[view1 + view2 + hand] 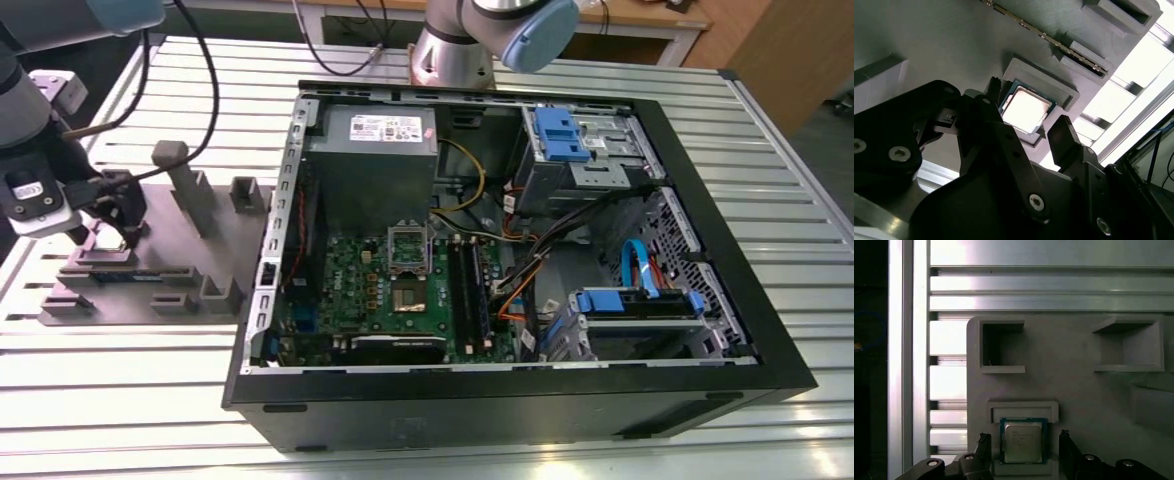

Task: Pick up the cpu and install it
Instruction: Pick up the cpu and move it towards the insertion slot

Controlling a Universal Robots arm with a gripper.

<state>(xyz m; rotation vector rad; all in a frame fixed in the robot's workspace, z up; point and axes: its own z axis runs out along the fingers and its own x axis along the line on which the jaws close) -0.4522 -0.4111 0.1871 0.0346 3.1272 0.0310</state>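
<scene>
Over at the exterior view's left end of the bench (160,400), the gripper (114,238) hangs low over a grey holder plate (160,300). The cpu (1023,441) lies flat in a shallow square recess of that plate, silver top up, directly between the gripper's two fingers (985,452). In the first wrist view the gripper (1024,440) is spread wide. One finger stands on each side of the chip, with a strip of grey plate showing in each gap, so it neither pinches nor touches anything. The second wrist view shows the same straddle from a slant. There the cpu (1026,109) sits bright in its frame and the gripper (1029,106) has dark fingers (1066,142) flanking it, apart from its edges. I count one cpu, one gripper with two fingers, and one holder plate. The plate has two box-shaped pockets (1001,347) beyond the chip's recess in the first wrist view. One open computer case (747,330) lies on the bench just beside the plate, well apart from the chip, with one green motherboard (360,290) inside.
</scene>
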